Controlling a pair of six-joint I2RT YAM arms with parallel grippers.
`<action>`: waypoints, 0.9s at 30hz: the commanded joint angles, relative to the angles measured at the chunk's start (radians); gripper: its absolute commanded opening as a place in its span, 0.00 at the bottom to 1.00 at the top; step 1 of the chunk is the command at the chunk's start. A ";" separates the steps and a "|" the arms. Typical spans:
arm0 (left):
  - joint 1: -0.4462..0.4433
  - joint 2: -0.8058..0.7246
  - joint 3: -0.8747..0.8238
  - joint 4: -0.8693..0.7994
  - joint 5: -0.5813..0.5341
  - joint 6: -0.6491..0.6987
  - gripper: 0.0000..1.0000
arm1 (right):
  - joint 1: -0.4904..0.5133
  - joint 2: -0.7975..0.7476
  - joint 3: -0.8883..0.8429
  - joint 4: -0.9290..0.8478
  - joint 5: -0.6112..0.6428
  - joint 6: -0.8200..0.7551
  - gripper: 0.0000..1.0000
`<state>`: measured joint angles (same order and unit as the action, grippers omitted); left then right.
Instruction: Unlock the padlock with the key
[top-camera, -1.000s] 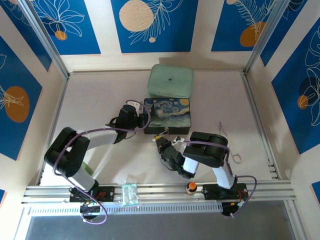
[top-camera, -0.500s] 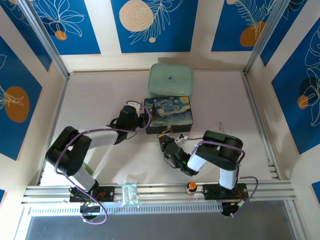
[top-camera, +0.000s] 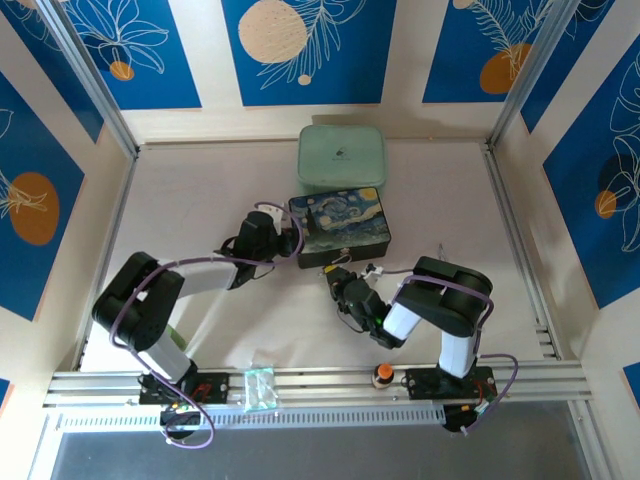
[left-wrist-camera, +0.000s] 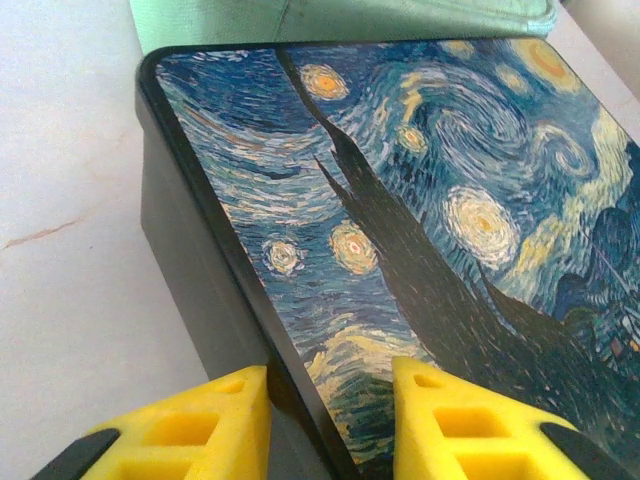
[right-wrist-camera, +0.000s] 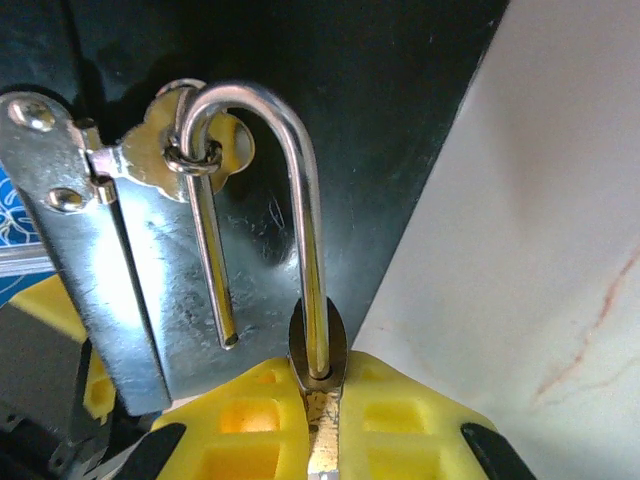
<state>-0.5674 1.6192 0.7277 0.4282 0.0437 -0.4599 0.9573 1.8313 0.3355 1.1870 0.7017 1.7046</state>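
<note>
right gripper is in at the 6 o'clock face of the painted box, yellow pads squeezed tight on the brass body of the padlock, only a sliver of it showing between them. and look at the shackle: long leg seated in the body, short leg hanging free with its tip clear at 9 o'clock of the body, so this lock reads as already popped. the loop is threaded through the staple ring on the silver hasp. whether the key sits underneath is hidden by the pads.

left gripper is at the box's 9 o'clock side, pads apart with the box's edge running between them; can't tell if they pinch it.

so the unlocking looks done. next up, i'd say, is swinging the body aside and walking that free leg out of the ring without snagging, left gripper coming away from the box.
</note>
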 joint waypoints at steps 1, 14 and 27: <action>0.003 -0.037 -0.030 -0.388 -0.036 0.095 0.37 | 0.008 -0.040 0.000 -0.222 0.104 0.013 0.05; -0.081 -0.164 0.300 -0.685 0.147 0.524 0.71 | 0.002 -0.020 -0.023 -0.191 0.027 -0.017 0.05; -0.232 -0.009 0.369 -0.786 -0.134 0.738 0.82 | -0.033 0.024 -0.018 -0.214 -0.076 0.015 0.05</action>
<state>-0.7837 1.5799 1.0485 -0.3340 -0.0032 0.2081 0.9398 1.8088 0.3321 1.1141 0.6590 1.6756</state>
